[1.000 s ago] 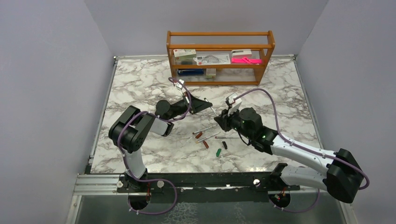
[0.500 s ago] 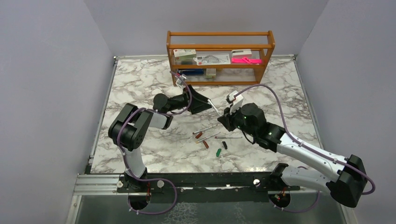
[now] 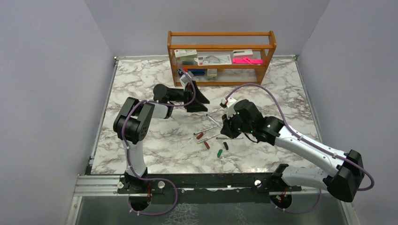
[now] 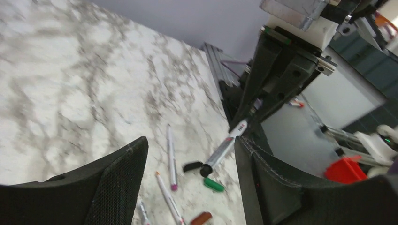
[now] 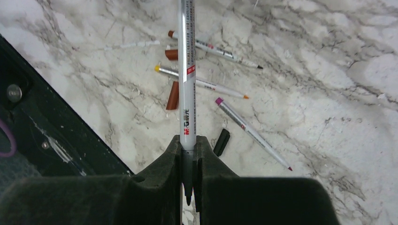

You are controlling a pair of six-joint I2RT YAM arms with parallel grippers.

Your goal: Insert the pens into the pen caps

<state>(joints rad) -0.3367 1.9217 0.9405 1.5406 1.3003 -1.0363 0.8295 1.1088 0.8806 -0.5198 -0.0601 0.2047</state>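
Observation:
My right gripper (image 5: 188, 145) is shut on a silvery pen (image 5: 187, 79), gripped near its dark tip, with the barrel jutting out over the table. In the top view this gripper (image 3: 224, 124) hovers just above the pile. Three more pens (image 5: 213, 49) (image 5: 202, 83) (image 5: 251, 132) lie loose on the marble. Two red-brown pen caps (image 5: 173, 95) (image 5: 171, 55) and a black one (image 5: 222, 141) lie among them, and a green cap (image 3: 219, 152) sits nearest the arms. My left gripper (image 4: 190, 154) (image 3: 202, 103) is open and empty, back toward the shelf, facing the held pen (image 4: 224, 149).
A wooden shelf (image 3: 220, 56) stands at the table's far edge with boxes and a flat pink object (image 3: 247, 60) on it. A black rail (image 3: 206, 183) runs along the near edge. Grey walls close in left and right.
The left gripper opened and let go of the pen. The right gripper closed on that pen and swung down over the pile with it.

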